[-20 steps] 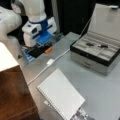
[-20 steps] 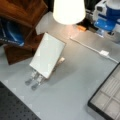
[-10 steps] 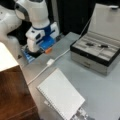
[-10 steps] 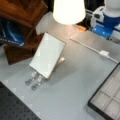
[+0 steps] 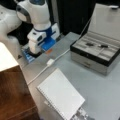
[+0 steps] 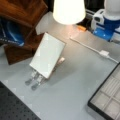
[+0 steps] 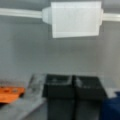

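Bare table (image 7: 27, 50) is lying open just ahead of the fingers (image 7: 58, 88), which are sitting pressed together. Beyond that gap, a white cable block (image 7: 76, 18) is crossing the way, while an orange tag (image 7: 11, 90) is lying beside them.

All three views soft, blocky blur throughout. Lamp shade (image 6: 68, 10) in a front view is blown out white, throws a warm patch on the table (image 6: 75, 82) just below it. Notebook (image 6: 47, 55) casts a soft shadow toward that view's right. Background behind the arm (image 5: 37, 22) is near black. Wrist view dim, flat grey, white block (image 7: 76, 18) out of focus.
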### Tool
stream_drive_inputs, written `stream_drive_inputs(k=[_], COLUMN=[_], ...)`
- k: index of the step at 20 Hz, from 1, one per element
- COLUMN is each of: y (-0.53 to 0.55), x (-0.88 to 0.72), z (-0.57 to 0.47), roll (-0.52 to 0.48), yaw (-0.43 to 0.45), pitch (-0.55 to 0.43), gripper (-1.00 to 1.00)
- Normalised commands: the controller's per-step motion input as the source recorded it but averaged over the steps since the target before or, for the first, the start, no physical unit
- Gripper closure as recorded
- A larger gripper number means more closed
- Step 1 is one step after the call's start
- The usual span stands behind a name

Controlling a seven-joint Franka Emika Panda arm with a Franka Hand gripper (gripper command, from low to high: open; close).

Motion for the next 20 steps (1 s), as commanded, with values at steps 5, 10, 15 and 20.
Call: stream_drive_inputs(k=[5,10,15,20], y=[-0.04,-0.10,-0.09,-0.09], x=[-0.79,-0.87,-0.98,-1.00], z=[-0.71,-0.72,-0.61,-0.61], roll=[0.166,0.185,0.179,0.178], yaw=[0.012,-0.001,-0.038,-0.063], pitch=[-0.628,-0.672,-0.691,-0.721], gripper=[1.00,1.00,1.00,1.00])
